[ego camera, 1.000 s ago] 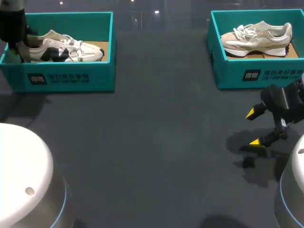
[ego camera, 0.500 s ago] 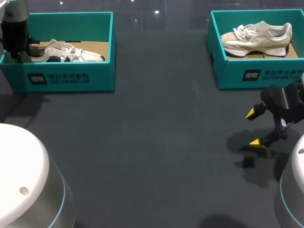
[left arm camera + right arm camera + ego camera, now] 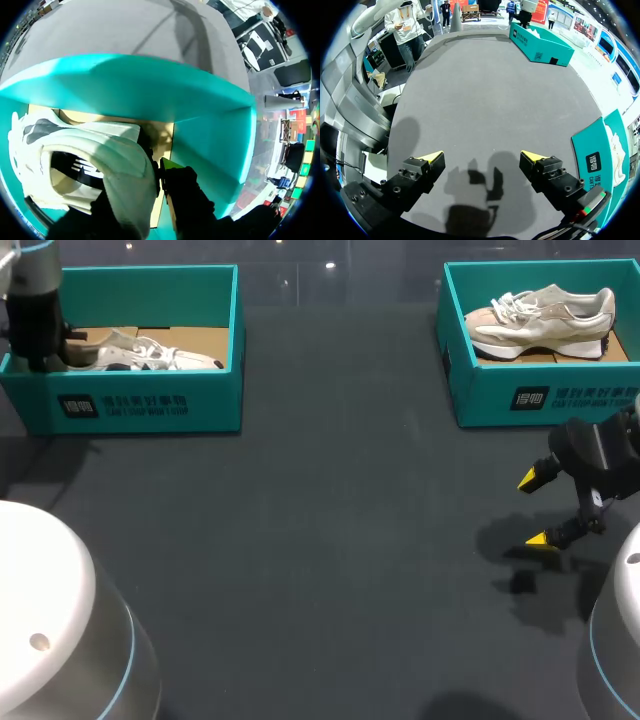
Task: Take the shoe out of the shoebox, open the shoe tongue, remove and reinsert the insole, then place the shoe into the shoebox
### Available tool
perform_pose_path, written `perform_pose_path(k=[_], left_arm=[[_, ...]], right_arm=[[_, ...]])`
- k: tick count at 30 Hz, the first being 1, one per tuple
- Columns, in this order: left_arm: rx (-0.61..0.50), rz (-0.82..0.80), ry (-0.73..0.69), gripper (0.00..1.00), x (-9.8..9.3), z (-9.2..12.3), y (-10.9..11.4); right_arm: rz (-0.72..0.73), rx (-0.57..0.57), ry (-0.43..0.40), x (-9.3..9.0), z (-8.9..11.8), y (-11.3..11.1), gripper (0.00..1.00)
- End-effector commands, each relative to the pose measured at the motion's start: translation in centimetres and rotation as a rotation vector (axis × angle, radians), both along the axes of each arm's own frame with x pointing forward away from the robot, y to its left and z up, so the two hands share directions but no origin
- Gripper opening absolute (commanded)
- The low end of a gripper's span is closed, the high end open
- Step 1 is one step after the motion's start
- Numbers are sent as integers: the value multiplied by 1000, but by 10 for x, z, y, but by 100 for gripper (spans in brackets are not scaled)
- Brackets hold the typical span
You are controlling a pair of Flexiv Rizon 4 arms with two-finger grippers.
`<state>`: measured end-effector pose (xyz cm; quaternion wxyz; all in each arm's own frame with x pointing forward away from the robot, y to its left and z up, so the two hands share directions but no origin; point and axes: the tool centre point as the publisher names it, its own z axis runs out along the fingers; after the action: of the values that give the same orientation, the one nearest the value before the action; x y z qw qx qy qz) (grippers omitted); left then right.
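Teal shoebox (image 3: 150,405) holds the white shoe (image 3: 150,352), your left pincer (image 3: 160,172) clamped on its heel; right pincer (image 3: 482,156) spread wide, well apart.

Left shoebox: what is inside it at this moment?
A white and black shoe on brown cardboard lining, with my left arm at its heel. The shoebox wall hides the shoe's lower side; its sole cannot be seen.

site: probably a robot demo hall | signs: dark table (image 3: 330,500), left shoebox (image 3: 150,405), right shoebox (image 3: 540,400), right arm (image 3: 600,455)

White shoe (image 3: 160,353) in left shoebox (image 3: 150,402)
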<state>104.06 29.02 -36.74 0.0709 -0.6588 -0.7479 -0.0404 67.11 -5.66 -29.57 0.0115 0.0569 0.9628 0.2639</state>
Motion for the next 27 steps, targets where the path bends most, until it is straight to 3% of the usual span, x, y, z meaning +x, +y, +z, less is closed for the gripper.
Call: perform_pose_path(k=[1,16,17,18,27], left_arm=[[3,1,-2,0,3,-4,-3],[-14,33,0,1,5,-18,-5],[-15,32,1,14,5,-18,-5],[-15,30,1,18,5,-18,-5],[-25,28,0,40,7,-15,-7]], right_arm=[[-2,-3,-2,-1,0,1,100],[-2,-3,-2,-1,0,1,100],[-2,-3,-2,-1,0,1,100],[-2,-3,-2,-1,0,1,100],[-2,-3,-2,-1,0,1,100]])
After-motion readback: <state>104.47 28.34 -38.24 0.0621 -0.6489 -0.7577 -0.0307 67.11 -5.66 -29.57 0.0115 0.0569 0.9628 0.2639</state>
